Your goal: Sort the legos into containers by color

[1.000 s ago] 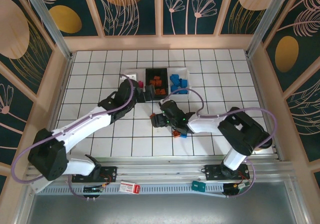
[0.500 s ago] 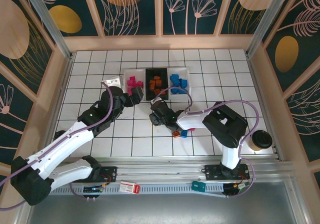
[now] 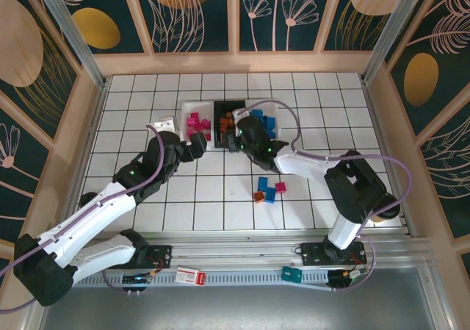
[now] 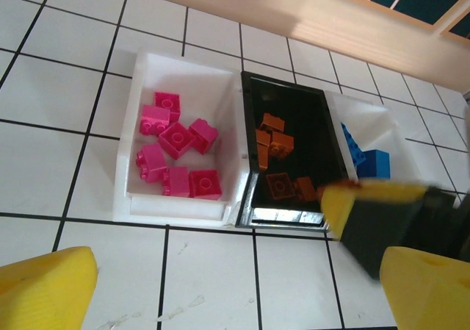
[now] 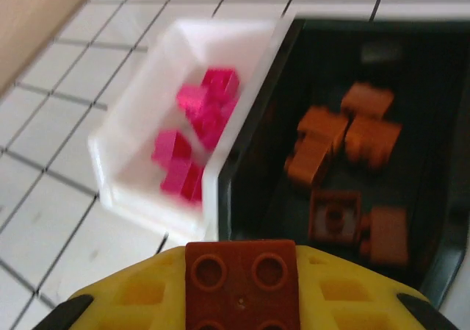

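Observation:
My right gripper (image 5: 241, 289) is shut on an orange lego (image 5: 241, 280), studs up, just above the near edge of the black container (image 5: 411, 73), which holds several orange legos (image 5: 345, 135). From above, the right gripper (image 3: 235, 137) covers part of that black container (image 3: 220, 109). The left white container (image 4: 132, 176) holds several pink legos (image 4: 176, 140). The right white container (image 4: 360, 113) holds blue legos (image 4: 371, 161). My left gripper (image 4: 235, 293) stands open and empty over bare tiles in front of the pink container, also visible from above as the left gripper (image 3: 197, 145).
Loose legos lie on the tiles in front of the containers: a blue one (image 3: 263, 183), a pink one (image 3: 280, 187), an orange one (image 3: 258, 196) and another blue one (image 3: 270, 195). A wooden wall (image 3: 235, 64) runs behind the containers.
The right gripper shut on an orange lego down on the tiles and carried it up to the black container. The left gripper drew back from the pink container, still open.

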